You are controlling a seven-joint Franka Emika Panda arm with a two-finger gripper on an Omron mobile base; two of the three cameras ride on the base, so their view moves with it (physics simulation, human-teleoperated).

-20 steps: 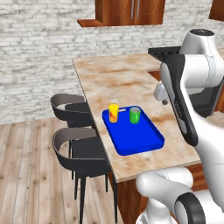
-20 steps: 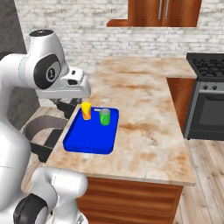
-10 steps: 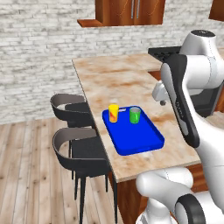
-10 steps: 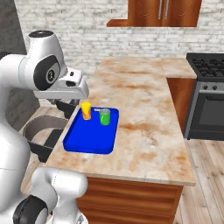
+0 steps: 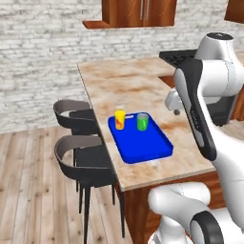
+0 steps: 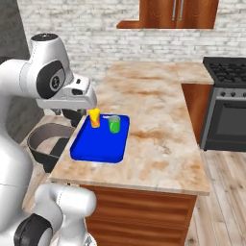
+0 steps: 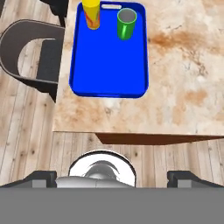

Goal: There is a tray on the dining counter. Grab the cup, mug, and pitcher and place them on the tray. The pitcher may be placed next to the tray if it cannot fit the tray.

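Hanging high above the tabletop (image 5: 138,86), the white arm folds back on itself, its forearm angled down in the left base view. In the right base view the hand sits beside the tray's far-left corner, well above it. Looking down from the hand view, the end effector (image 7: 118,177) shows its two dark fingertips (image 7: 43,177) set at the far edges of the picture, spread as wide as they go, with nothing between them.

Down below, the blue tray (image 7: 109,65) lies on the marbled tabletop close to its edge, on the side where two dark stools (image 5: 81,157) stand on the wooden floor. On the tray, at its far end, the yellow cup (image 7: 92,14) stands upright, and just beside it, not touching, stands the green mug (image 7: 126,22), also upright. The rest of the tray is bare blue.

Over in the right base view, a dark stove (image 6: 226,96) sits at the far right, and a brick wall runs behind the tabletop.
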